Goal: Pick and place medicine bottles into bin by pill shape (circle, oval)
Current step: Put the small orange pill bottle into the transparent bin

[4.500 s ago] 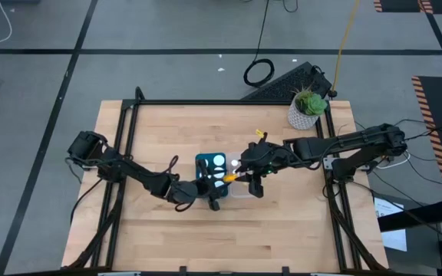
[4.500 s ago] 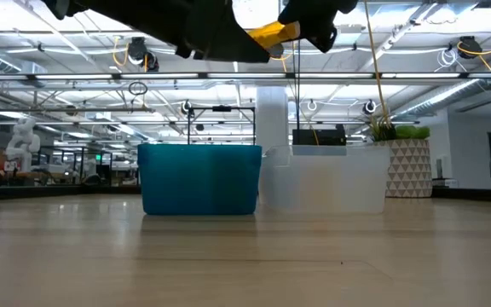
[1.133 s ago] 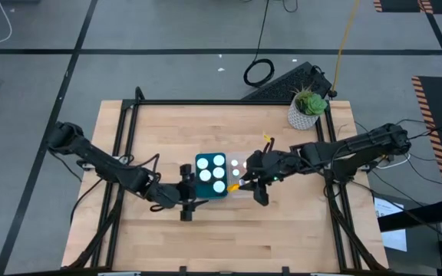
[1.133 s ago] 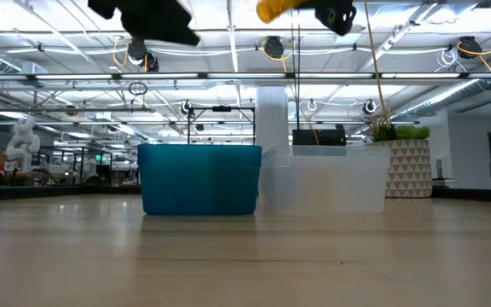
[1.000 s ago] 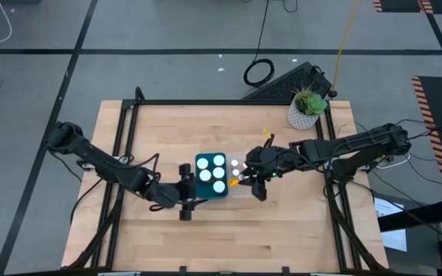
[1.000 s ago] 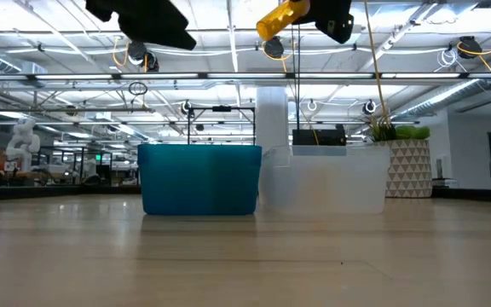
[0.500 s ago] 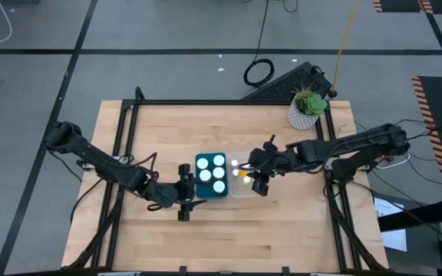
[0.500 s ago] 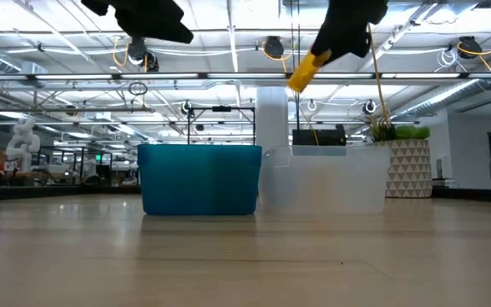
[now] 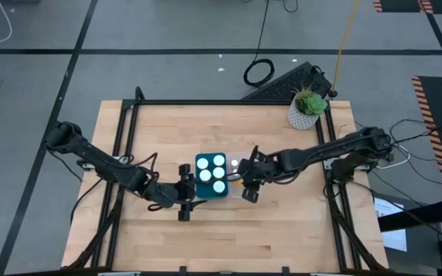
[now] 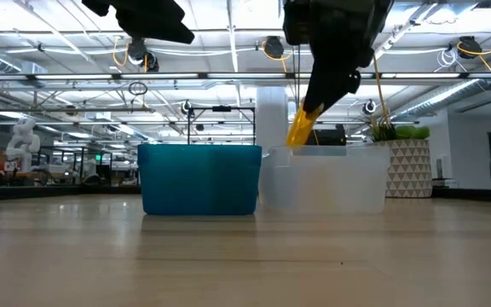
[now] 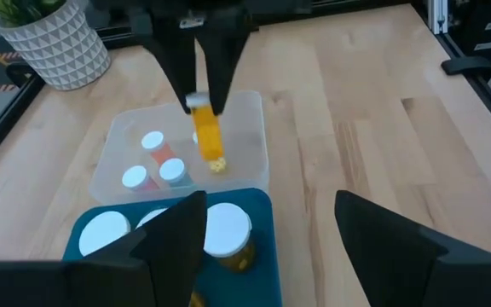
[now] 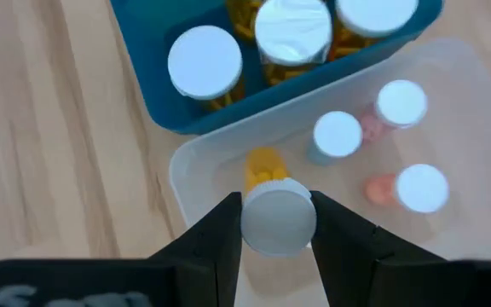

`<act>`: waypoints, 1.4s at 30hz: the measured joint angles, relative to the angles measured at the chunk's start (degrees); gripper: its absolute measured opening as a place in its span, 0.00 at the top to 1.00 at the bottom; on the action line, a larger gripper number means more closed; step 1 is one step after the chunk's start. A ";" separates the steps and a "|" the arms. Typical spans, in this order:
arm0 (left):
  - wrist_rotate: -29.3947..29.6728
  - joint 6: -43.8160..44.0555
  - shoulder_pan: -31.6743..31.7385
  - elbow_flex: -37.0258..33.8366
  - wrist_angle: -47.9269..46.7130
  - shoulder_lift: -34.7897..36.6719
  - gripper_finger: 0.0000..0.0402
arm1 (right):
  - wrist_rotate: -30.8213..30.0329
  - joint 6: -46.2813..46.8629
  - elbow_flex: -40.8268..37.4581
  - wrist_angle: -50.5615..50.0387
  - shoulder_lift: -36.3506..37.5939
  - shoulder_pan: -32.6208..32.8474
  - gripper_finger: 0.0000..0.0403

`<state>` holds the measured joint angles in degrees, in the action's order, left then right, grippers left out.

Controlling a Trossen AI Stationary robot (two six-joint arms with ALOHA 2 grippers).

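A teal bin (image 9: 212, 175) at the table's middle holds several amber medicine bottles (image 12: 205, 61) with white caps. Against its right side stands a clear bin (image 11: 245, 128) with two pink bottles (image 12: 399, 104) and a teal one (image 12: 337, 136) upright inside. My right gripper (image 12: 278, 228) is above the clear bin's near part, shut on a slim amber bottle (image 10: 301, 126). My left gripper (image 11: 271, 247) hangs open with nothing between its fingers, above the table just near and left of the teal bin (image 11: 143, 223). My right gripper pinches the amber bottle's white cap (image 12: 278, 220) between its two fingers (image 12: 220, 239), coming from above and pointing down. The bottle hangs below the fingers, slightly tilted, its lower end (image 10: 296, 141) at about the height of the clear bin's rim and over the bin's inside.
A potted plant (image 9: 307, 111) in a white patterned pot stands at the table's far right corner. Black frame rails (image 9: 125, 153) run along the table's left, right and far sides. Bare wood lies near the table's front edge (image 9: 229, 245).
My right gripper has gone down and a little toward the table's left edge, over the clear bin, and has tipped. The amber bottle, which lay nearly level high above the bins, now hangs steeply with its lower end at the clear bin's rim.
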<state>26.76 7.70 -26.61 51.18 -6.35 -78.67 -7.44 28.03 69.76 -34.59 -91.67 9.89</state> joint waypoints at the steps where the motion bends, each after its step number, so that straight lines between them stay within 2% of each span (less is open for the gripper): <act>1: -0.09 0.00 0.02 0.00 -0.01 0.00 0.35 | 0.04 0.00 0.00 0.36 -0.57 -0.05 0.71; 12: -0.28 0.00 0.00 0.00 0.46 0.00 0.35 | 0.42 -2.06 0.00 0.57 -6.70 -0.07 0.70; 24: -0.33 -0.47 0.01 0.00 0.59 0.00 0.35 | 0.04 -10.75 -0.01 4.73 -7.39 0.41 0.70; 42: -0.35 -2.01 0.02 0.00 3.26 0.00 0.35 | 0.00 -19.60 -0.07 4.36 -9.28 2.23 0.69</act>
<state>26.41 5.69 -26.59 51.18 -3.09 -78.67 -7.44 8.43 69.69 -30.22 -100.95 12.12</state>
